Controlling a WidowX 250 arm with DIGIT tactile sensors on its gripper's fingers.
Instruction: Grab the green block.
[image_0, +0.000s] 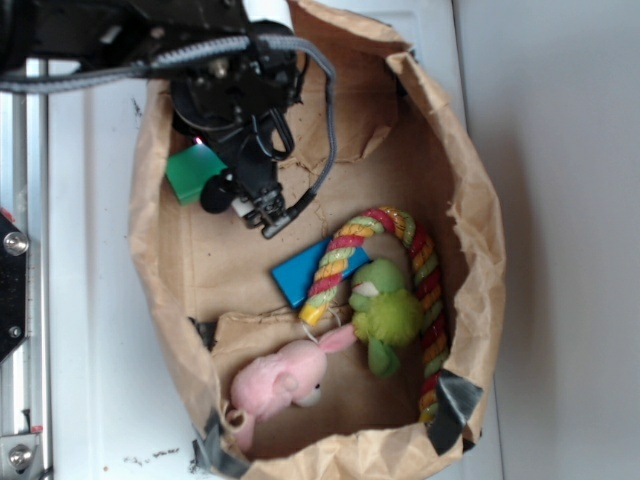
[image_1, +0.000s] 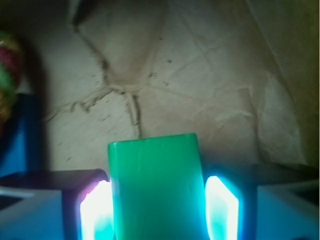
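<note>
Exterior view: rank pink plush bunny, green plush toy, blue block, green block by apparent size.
Largest to smallest:
1. pink plush bunny
2. green plush toy, close to the bunny, so that order is unsure
3. blue block, partly under the rope toy
4. green block, mostly hidden by the claw, so unsure

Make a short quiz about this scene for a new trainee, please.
1. True or false: the green block sits between the two fingers of the claw.
2. What lies partly on top of the blue block?
A. the pink plush
B. the striped rope
C. the claw
3. Fill in: all the toys lie inside a brown paper ____.

Key:
1. True. The wrist view shows one finger on each side of it.
2. B. The rope crosses its right end.
3. bag.
</note>
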